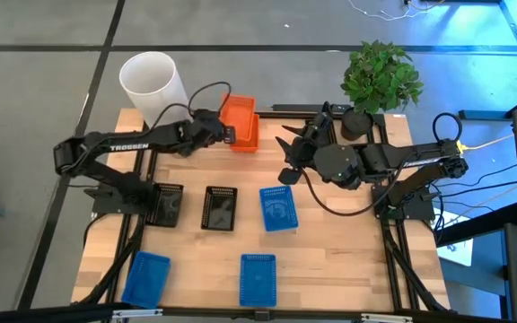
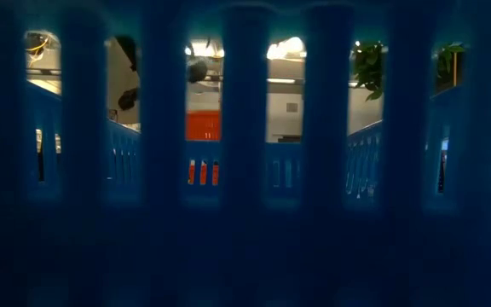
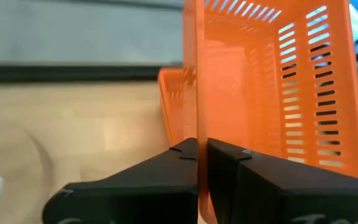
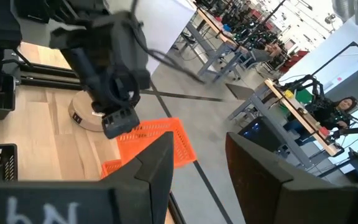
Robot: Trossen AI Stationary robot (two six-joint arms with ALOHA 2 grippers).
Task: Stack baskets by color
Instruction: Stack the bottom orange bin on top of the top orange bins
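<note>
Left wrist view: my left claw (image 3: 197, 155) is clamped on an orange basket's (image 3: 272, 93) wall; out of this view, my right claw (image 1: 287, 161) hangs with fingers apart.

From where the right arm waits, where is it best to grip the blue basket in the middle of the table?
Probably a long side wall of the blue basket, from straight above. It lies flat, mouth up, clear of its neighbours, and the open right gripper waits just behind it.
</note>
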